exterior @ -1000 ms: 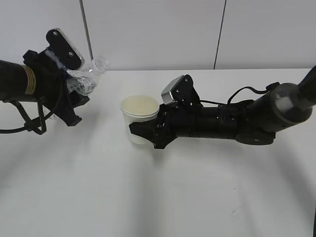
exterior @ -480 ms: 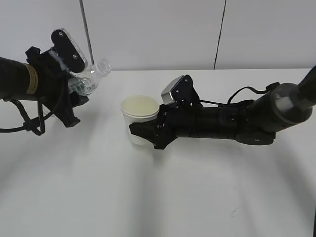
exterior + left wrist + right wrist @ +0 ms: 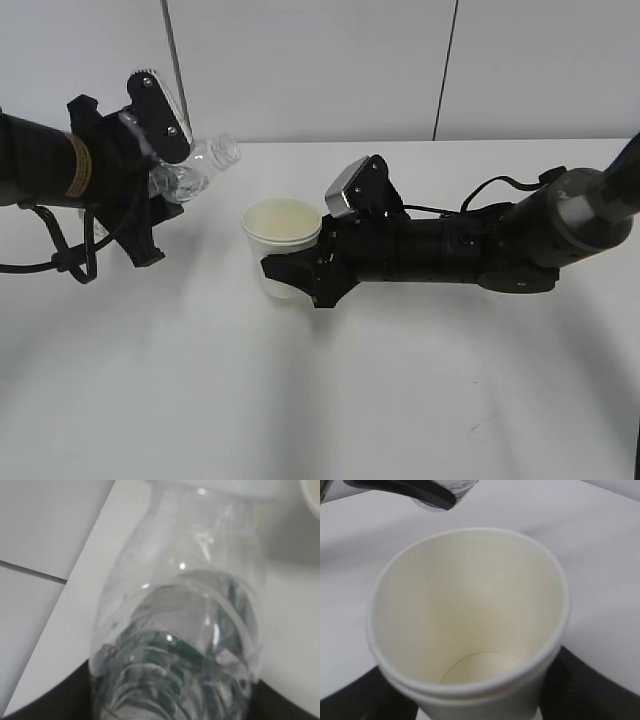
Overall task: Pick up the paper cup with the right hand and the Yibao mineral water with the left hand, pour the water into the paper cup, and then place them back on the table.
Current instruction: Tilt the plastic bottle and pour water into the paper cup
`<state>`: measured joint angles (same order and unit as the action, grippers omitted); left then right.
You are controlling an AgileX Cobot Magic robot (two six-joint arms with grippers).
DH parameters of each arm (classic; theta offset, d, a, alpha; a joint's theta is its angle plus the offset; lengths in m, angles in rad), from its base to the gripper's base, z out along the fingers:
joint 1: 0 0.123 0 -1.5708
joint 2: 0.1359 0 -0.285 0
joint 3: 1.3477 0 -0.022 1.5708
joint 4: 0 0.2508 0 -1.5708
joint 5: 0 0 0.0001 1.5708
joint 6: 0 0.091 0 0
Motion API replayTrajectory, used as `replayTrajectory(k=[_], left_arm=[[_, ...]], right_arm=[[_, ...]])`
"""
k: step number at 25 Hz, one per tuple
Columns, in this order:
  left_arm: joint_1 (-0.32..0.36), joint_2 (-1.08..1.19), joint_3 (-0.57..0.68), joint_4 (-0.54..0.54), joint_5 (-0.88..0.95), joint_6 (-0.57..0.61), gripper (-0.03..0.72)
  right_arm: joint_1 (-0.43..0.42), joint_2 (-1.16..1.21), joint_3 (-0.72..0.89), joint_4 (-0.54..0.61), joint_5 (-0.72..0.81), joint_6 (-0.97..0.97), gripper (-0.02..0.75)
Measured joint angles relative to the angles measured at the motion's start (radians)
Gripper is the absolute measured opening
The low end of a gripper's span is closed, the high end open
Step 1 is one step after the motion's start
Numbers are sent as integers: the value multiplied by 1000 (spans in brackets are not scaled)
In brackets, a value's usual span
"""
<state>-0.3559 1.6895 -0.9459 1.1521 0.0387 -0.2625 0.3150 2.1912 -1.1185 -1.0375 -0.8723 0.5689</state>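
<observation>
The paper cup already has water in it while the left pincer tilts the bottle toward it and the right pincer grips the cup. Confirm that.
Not quite. The paper cup is dry: the right wrist view shows its bare cream bottom, with no water. The rest holds: the left pincer tilts the bottle toward it, and the right pincer grips the cup.

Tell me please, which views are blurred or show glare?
Left wrist view: the Yibao mineral water fills the frame, soft-focused, with small bright glints. Right wrist view: the paper cup is fairly sharp, its near rim blurred. Exterior view: even light, soft shadows on the table.
</observation>
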Motion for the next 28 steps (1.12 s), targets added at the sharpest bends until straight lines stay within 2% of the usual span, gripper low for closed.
replayTrajectory(k=[7,28], left_arm=[[-35,0,-36,37,68,0,375],[-132,0,-37,172,201,0,375]], right_arm=[[0,0,0,-5,0,2,489],[0,0,0,-5,0,16,489]])
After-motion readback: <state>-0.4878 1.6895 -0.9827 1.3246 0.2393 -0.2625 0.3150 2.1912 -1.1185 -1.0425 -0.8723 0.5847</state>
